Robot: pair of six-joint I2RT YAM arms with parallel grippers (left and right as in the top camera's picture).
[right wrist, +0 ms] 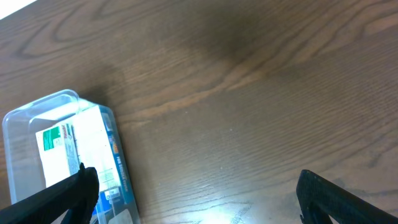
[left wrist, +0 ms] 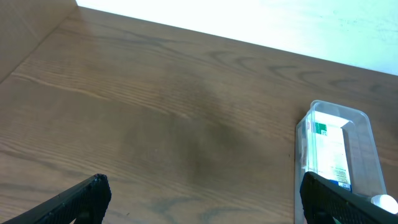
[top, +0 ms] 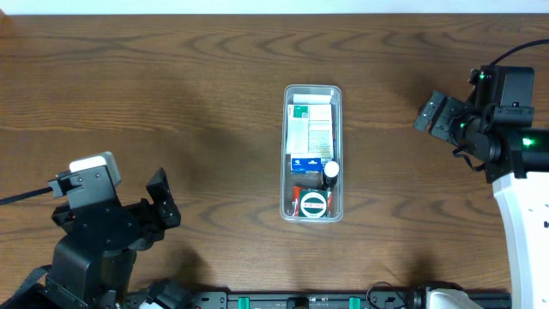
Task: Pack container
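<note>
The clear plastic container (top: 338, 112) stands in the middle of the wooden table, long side running front to back. It holds a white and green box (top: 309, 127), a blue and white box, a red item, a round black and white lid (top: 313, 203) and a small bottle. My left gripper (top: 163, 199) is open and empty at the front left, well apart from it. My right gripper (top: 433, 113) is open and empty to the container's right. The container shows at the right in the left wrist view (left wrist: 367, 124) and at the lower left in the right wrist view (right wrist: 18, 118).
Brown wood-grain table (top: 171, 103) all around. The left arm's base sits at the front left, the right arm's white link (top: 523, 223) at the right edge. A black rail runs along the front edge.
</note>
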